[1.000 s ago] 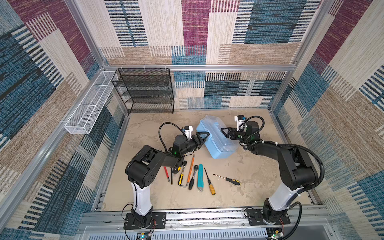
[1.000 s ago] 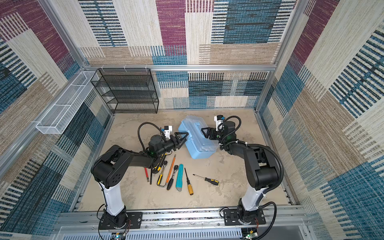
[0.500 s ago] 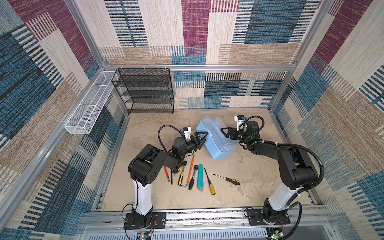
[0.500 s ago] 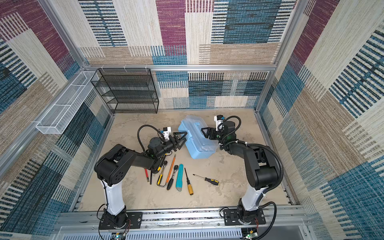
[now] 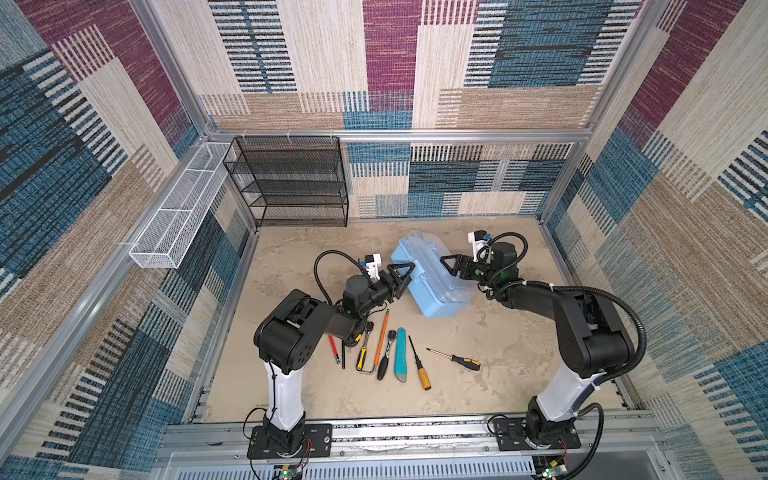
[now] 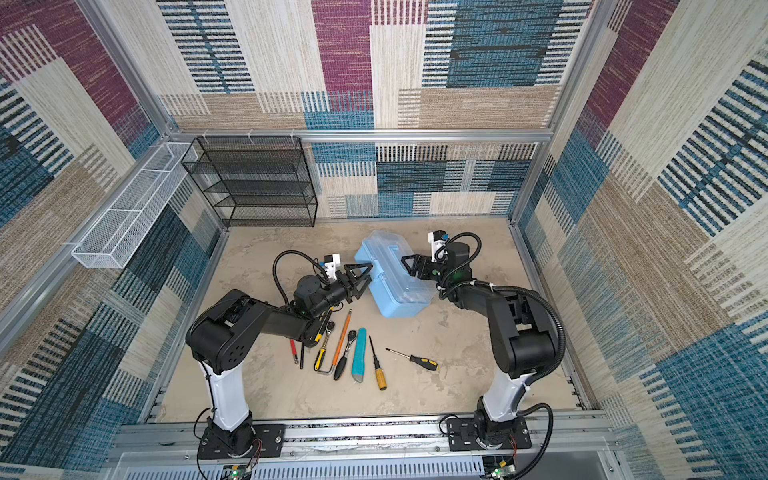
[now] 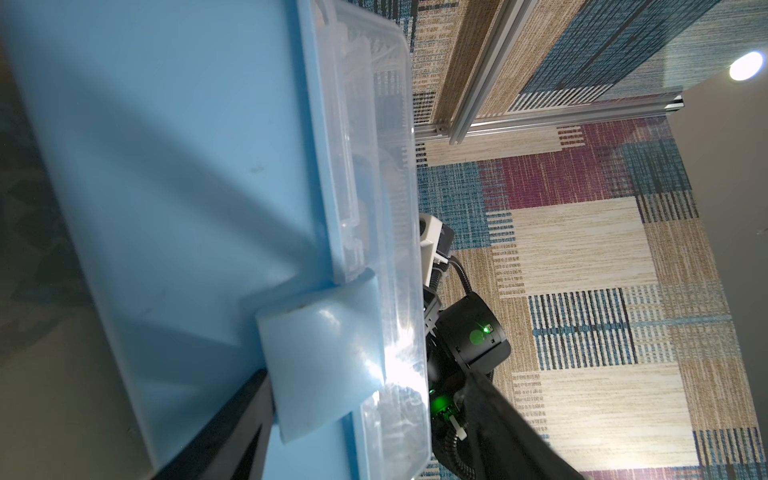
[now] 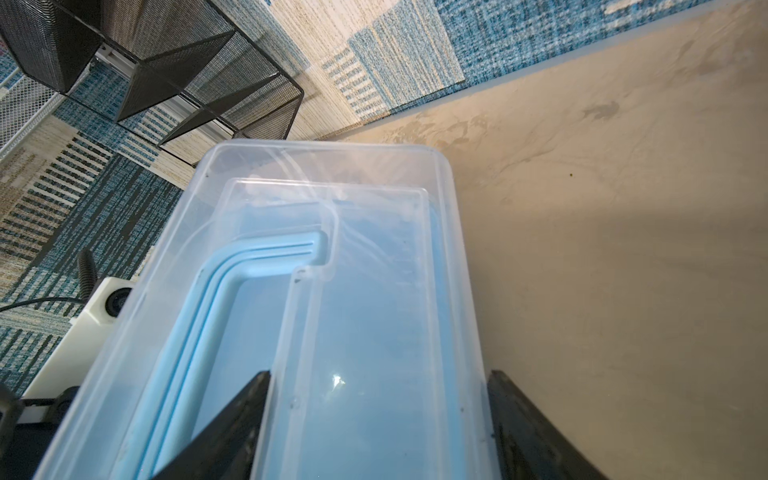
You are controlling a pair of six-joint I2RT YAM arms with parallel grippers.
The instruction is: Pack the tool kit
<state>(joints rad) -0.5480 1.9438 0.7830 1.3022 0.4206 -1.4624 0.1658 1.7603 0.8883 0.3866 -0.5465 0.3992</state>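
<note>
Light-blue plastic toolbox [image 5: 434, 280] with clear lid down sits skewed on the beige tabletop [image 5: 478, 399]. Left gripper [image 5: 405, 280] stands wide open astride its front latch [image 7: 320, 365], clasping nothing. Right gripper [image 5: 446, 268] is closed on the lid's opposite side. Teal utility knife [image 5: 400, 354] and other hand tools lie loose nearby.

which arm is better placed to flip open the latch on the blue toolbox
Probably left. The left claw sits at the front of the toolbox, and its wrist view shows the latch beside one finger. The right claw grips the opposite edge of the clear lid.
</note>
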